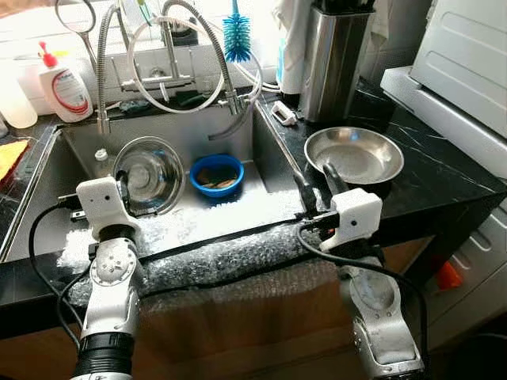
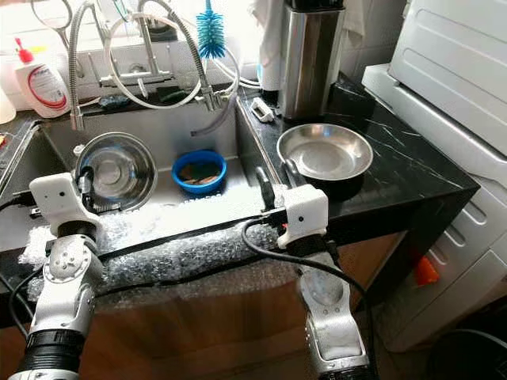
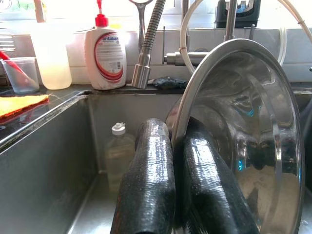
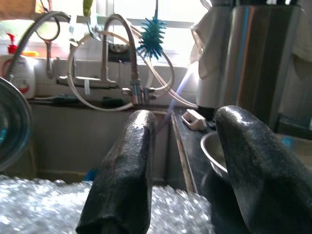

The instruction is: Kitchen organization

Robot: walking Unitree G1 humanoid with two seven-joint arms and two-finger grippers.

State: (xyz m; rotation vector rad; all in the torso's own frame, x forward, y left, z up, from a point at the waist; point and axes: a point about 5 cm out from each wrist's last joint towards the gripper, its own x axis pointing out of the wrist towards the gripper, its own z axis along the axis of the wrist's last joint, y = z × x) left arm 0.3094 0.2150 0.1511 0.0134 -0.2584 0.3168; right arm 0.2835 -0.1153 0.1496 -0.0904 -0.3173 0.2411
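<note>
Steel sink (image 1: 47, 190), left pincer (image 3: 183, 185) pinching steel bowl (image 1: 148, 174), blue bowl (image 1: 216, 175) beside, right pincer (image 1: 317, 186) spread.

A sink (image 1: 75, 170) is sunk into the counter (image 1: 428, 186). In it, a steel bowl (image 1: 149, 176) stands tilted on edge at the left, with a smaller bowl (image 1: 216, 175) just to its right. Bubble wrap (image 1: 222, 253) lies along the front rim. Right of the sink, a pan (image 1: 353, 155) rests on the counter, a tall canister (image 1: 333, 59) behind it. Behind the sink stand the faucet (image 1: 170, 47) and, at far left, what seems a soap bottle (image 1: 63, 87).
</note>
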